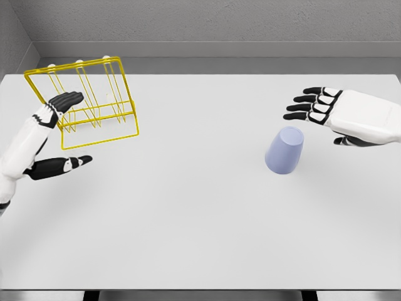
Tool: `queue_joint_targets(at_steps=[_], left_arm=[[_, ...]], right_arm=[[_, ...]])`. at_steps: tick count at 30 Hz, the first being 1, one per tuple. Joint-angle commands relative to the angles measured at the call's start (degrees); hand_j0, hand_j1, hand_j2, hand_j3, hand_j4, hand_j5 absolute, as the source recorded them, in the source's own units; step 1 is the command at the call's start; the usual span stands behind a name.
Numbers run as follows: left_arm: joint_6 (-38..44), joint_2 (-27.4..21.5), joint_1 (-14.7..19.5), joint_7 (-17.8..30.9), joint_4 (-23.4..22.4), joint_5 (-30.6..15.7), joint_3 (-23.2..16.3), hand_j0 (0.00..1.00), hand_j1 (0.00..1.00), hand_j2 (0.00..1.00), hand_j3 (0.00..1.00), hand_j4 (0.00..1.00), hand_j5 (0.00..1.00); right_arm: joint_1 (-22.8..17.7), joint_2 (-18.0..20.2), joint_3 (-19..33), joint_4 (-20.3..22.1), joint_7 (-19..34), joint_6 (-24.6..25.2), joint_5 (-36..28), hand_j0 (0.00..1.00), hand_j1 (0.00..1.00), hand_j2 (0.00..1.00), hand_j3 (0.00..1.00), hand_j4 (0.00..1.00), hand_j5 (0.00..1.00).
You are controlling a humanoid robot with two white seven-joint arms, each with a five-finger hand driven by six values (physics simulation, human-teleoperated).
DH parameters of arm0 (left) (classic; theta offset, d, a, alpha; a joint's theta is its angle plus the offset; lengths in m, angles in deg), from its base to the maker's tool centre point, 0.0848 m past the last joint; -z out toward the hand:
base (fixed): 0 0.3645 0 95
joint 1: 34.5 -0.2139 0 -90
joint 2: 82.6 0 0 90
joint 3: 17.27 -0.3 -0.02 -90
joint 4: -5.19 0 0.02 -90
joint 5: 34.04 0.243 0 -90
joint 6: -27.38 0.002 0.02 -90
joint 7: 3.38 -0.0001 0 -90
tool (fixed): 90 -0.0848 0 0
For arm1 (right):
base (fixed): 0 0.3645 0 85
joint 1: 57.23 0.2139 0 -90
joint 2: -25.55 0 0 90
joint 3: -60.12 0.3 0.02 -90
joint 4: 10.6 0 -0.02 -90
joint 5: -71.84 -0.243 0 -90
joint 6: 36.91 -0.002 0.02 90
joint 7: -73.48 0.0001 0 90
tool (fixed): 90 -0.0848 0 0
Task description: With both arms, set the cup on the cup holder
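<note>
A pale blue cup (285,150) stands upside down on the white table (188,213), right of the middle. My right hand (326,119) hovers just right of and above it, fingers spread and apart from the cup. A yellow wire cup holder (88,100) with upright pegs stands at the far left, tilted back. My left hand (62,132) is at its front left side with fingers spread; its upper fingers (66,100) overlap the rack's wires and its thumb (62,165) lies below the frame. I cannot tell whether it touches the rack.
A grey wall (213,25) runs behind the table's far edge. The table's front edge (200,290) crosses the bottom of the view. Bare tabletop lies between the rack and the cup.
</note>
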Motion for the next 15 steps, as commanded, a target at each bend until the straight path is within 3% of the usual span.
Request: queue_joint_targets(at_steps=[1, 6, 7, 8, 9, 11, 13, 15], left_arm=[[0.0, 0.5, 0.0, 0.0, -0.2, -0.4, -0.1, 1.0, 1.0, 1.0, 1.0, 1.0, 1.0], [0.0, 1.9, 0.0, 0.0, -0.2, -0.8, 0.1, 1.0, 1.0, 1.0, 1.0, 1.0, 1.0], [0.0, 2.0, -0.1, -0.1, -0.3, -0.8, 0.1, 1.0, 1.0, 1.0, 1.0, 1.0, 1.0], [0.0, 2.0, -0.1, -0.1, -0.3, -0.8, 0.1, 1.0, 1.0, 1.0, 1.0, 1.0, 1.0], [0.0, 1.9, -0.1, -0.1, -0.3, -0.8, 0.1, 1.0, 1.0, 1.0, 1.0, 1.0, 1.0], [0.0, 2.1, -0.6, -0.2, -0.3, -1.1, -0.1, 1.0, 1.0, 1.0, 1.0, 1.0, 1.0], [0.0, 2.1, -2.5, -0.1, 0.1, -7.1, -4.0, 1.0, 1.0, 1.0, 1.0, 1.0, 1.0], [0.0, 1.4, -2.9, 0.0, 0.1, -9.6, -5.6, 1.0, 1.0, 1.0, 1.0, 1.0, 1.0]], right_arm=[[0.0, 0.0, 0.0, 0.0, 0.0, 0.0, -0.4, 1.0, 1.0, 1.0, 1.0, 1.0, 1.0], [1.7, 0.5, 0.0, 0.0, 0.1, 0.0, -0.3, 1.0, 1.0, 1.0, 1.0, 1.0, 1.0], [3.7, -0.1, 0.4, -0.3, 4.1, 0.0, -0.1, 1.0, 1.0, 1.0, 1.0, 1.0, 1.0], [5.5, -2.0, 1.1, -0.8, 15.5, 0.0, -0.5, 1.0, 1.0, 1.0, 1.0, 1.0, 1.0], [7.8, -7.2, 2.4, -3.4, 25.8, 0.0, -0.8, 1.0, 1.0, 1.0, 1.0, 1.0, 1.0], [12.0, -12.3, 2.5, -5.9, 27.7, 0.0, -0.4, 1.0, 1.0, 1.0, 1.0, 1.0, 1.0], [13.1, -12.4, 1.8, -5.6, 27.7, 0.0, 1.3, 1.0, 1.0, 1.0, 1.0, 1.0, 1.0], [15.5, -14.0, -2.9, -6.9, 27.7, 0.0, 3.2, 1.0, 1.0, 1.0, 1.0, 1.0, 1.0]])
